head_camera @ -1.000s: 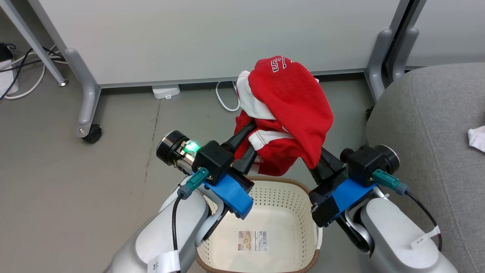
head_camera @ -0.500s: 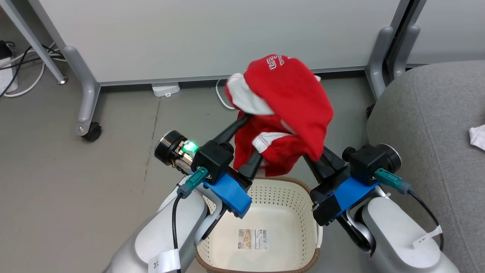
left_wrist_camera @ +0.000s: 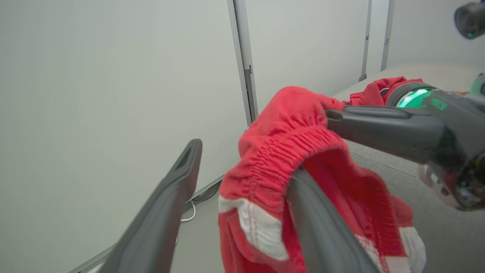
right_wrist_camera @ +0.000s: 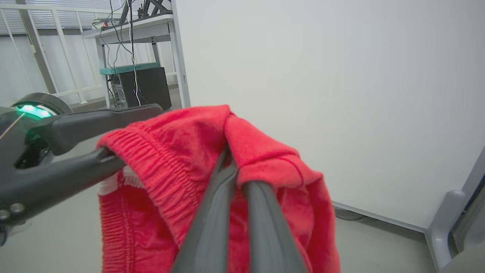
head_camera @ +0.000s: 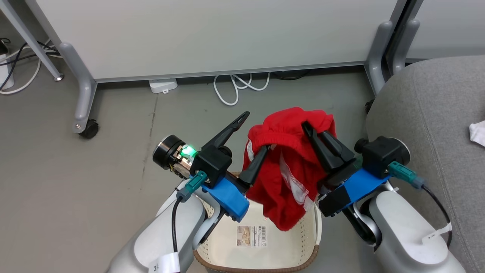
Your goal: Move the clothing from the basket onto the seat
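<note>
The right end effector (head_camera: 307, 129) pinches the red shorts (head_camera: 282, 182) above the basket (head_camera: 261, 263); the left end effector (head_camera: 257, 131) is spread wide, touching them.

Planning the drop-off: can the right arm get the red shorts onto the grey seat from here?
Probably yes: the right gripper is shut on the shorts and the seat lies to its right. One finger of the open left gripper sits inside the waistband and could snag.

Red clothing (right_wrist_camera: 189, 151) tight between closed jaws of right gripper (right_wrist_camera: 232, 170)
</note>
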